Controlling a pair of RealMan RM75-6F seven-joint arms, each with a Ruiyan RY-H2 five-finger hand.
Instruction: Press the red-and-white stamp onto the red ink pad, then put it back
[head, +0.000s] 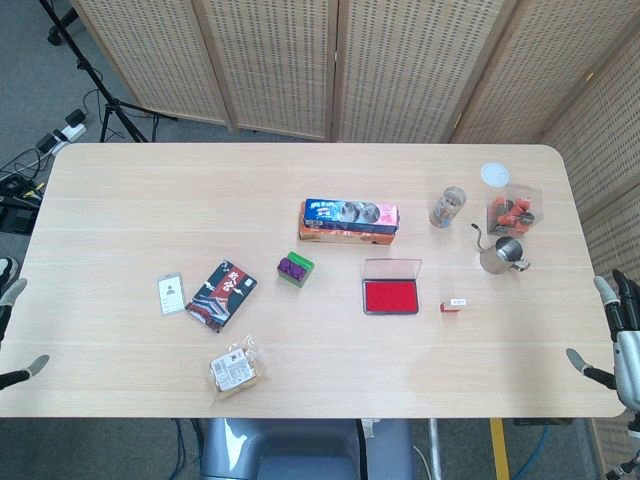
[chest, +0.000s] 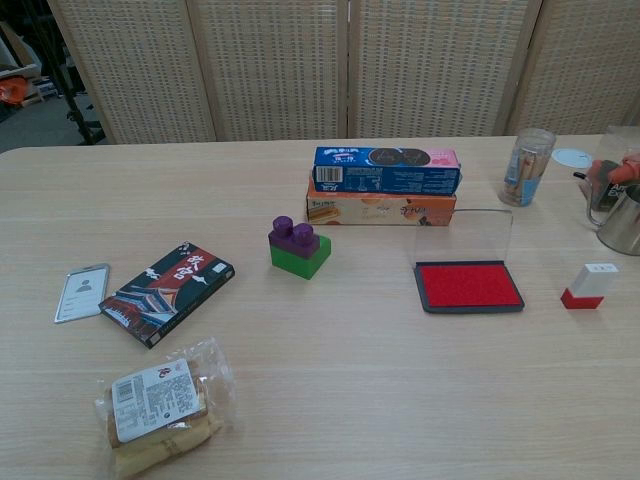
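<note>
The red-and-white stamp (head: 455, 305) (chest: 588, 285) lies on the table just right of the red ink pad (head: 390, 296) (chest: 469, 285), apart from it. The pad's clear lid stands open at its back edge. My right hand (head: 625, 350) hangs off the table's right edge, fingers spread and holding nothing, well to the right of the stamp. Only a few fingers of my left hand (head: 10, 298) show, at the far left edge; they are apart and empty. Neither hand appears in the chest view.
Behind the pad lie stacked biscuit boxes (head: 349, 219). A metal pitcher (head: 500, 254), a glass (head: 447, 208) and a clear box (head: 513, 211) stand at the back right. A purple-green block (head: 294, 268), dark packet (head: 221, 295), card (head: 171, 293) and snack bag (head: 236, 368) lie left.
</note>
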